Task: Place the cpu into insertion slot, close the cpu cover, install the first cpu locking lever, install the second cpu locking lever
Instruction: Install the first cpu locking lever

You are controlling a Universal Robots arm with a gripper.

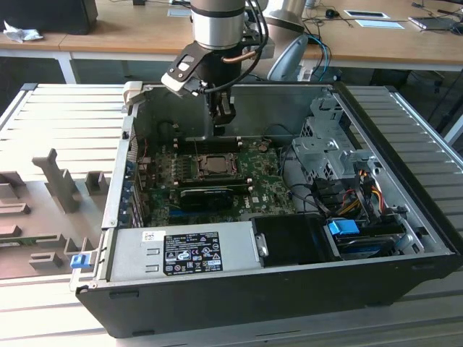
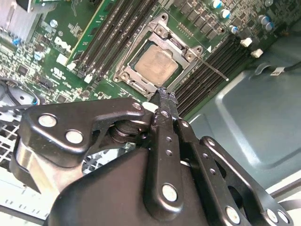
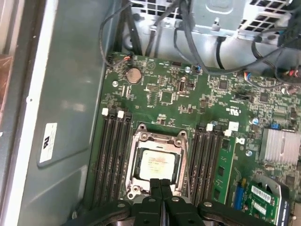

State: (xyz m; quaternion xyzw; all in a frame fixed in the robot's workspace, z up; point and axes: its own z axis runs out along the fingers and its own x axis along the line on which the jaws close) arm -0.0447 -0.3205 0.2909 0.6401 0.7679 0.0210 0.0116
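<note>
My gripper point(image 3: 160, 182) is clenched, its two fingers pressed together with nothing between them, and it hangs inside the open computer case point(image 1: 289, 296) over the green board point(image 3: 188, 94). The chip point(image 3: 157, 165) is down in its socket point(image 3: 133, 189), silver top up. The metal cover frame point(image 3: 160, 139) lies flat around it, so I judge the first two steps done. What matters is how I stand to that socket. In the first wrist view my fingertips point near the middle of one edge of the frame, in the second at its near corner, with the chip straight ahead and close. Whether the tips touch the frame I cannot tell. In the exterior view I am above the board, on the far-wall side of the socket. In the second wrist view a thin lever point(image 2: 215, 68) sticks out from a socket corner, off to one side of my fingertips. Its long axis crosses the black memory slots point(image 2: 207, 82) beside it, and it looks unlatched to me.
</note>
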